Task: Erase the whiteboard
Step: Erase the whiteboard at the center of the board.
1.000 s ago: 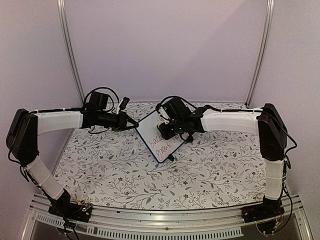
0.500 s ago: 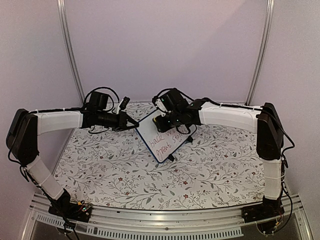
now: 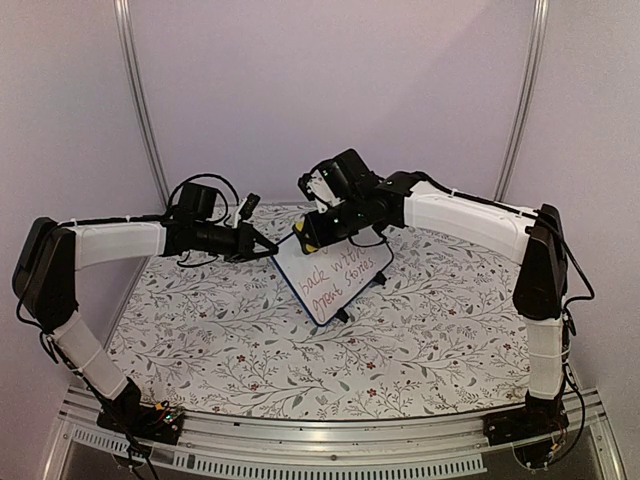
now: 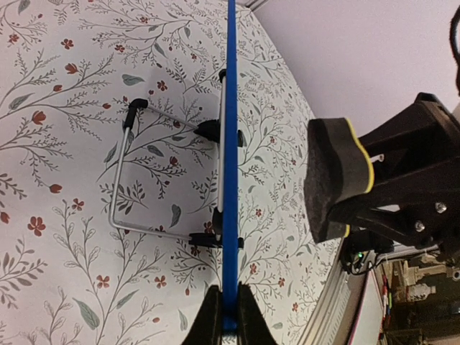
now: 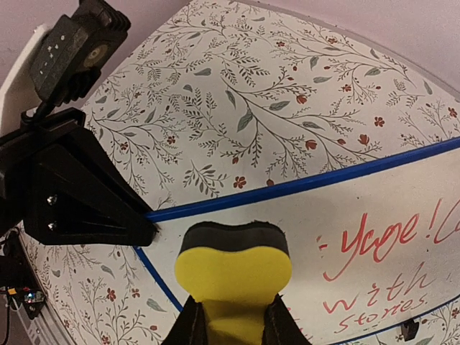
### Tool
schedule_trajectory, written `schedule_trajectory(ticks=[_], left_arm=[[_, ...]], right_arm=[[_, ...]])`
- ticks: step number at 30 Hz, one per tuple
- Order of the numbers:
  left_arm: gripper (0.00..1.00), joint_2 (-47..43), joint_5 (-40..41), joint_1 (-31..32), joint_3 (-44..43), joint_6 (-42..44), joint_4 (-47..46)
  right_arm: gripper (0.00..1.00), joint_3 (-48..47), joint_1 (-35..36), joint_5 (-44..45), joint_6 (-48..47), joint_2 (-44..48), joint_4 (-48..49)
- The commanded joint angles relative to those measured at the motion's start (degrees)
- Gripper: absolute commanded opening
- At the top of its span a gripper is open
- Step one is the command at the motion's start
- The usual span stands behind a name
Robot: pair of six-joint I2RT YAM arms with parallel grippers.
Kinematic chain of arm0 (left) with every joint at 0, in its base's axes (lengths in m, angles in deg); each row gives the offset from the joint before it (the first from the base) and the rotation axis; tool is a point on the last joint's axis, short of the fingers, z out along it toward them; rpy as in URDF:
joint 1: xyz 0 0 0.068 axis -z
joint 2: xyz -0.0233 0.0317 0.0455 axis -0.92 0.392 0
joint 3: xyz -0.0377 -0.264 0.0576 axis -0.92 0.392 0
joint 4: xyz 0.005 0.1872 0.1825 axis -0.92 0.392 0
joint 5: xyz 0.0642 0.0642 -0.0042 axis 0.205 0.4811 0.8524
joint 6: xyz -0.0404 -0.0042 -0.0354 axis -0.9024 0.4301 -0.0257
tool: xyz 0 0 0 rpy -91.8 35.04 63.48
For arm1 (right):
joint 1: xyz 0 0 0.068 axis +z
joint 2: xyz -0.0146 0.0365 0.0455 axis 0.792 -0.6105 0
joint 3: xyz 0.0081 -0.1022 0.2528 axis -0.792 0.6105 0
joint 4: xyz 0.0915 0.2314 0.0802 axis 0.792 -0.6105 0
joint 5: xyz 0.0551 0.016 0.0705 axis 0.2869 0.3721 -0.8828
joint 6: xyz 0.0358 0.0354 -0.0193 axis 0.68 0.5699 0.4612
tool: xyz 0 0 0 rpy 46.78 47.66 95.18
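On the desk stands the whiteboard, its edge pinched tight in the left pincer. The right pincer squeezes a yellow sponge — just off the board, near the left pincer. A hard push could tip the board or bump that pincer. A second ago the sponge was lower, hiding words.

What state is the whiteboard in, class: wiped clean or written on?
Written on: handwritten lines show across the whiteboard, and the yellow sponge is clear of its face.
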Motion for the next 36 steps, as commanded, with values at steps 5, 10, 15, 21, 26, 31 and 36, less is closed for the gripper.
schedule_trajectory(ticks=[5,10,15,21,26,31,36], left_arm=[[0.06,0.7,-0.9,0.1,-1.5,0.2,-0.5],[0.06,0.3,-1.4,0.1,-1.3,-0.2,-0.9],[0.06,-0.2,-1.2,0.2,-1.3,-0.2,-1.0],[0.06,-0.7,-1.1,0.3,-1.2,-0.1,-1.0],[0.06,-0.6,-1.0,0.3,-1.2,-0.1,-1.0],[0.06,-0.6,-0.7,0.3,-1.2,-0.1,-1.0],[0.06,-0.3,-0.8,0.3,-1.2,0.0,-1.0]], right_arm=[[0.2,-4.1,-0.6,-10.0,5.3,0.8,-4.1],[0.2,-5.4,-0.6,-13.7,7.1,1.0,-3.7],[0.19,-7.0,-0.7,-17.5,9.0,1.2,-3.2],[0.18,-7.4,-1.0,-18.7,9.4,1.1,-3.6],[0.18,-6.7,-1.0,-19.2,9.0,1.1,-3.6],[0.17,-5.5,-1.0,-19.9,9.3,1.9,-2.4],[0.17,-5.0,-1.0,-17.9,8.6,2.1,-2.9]])
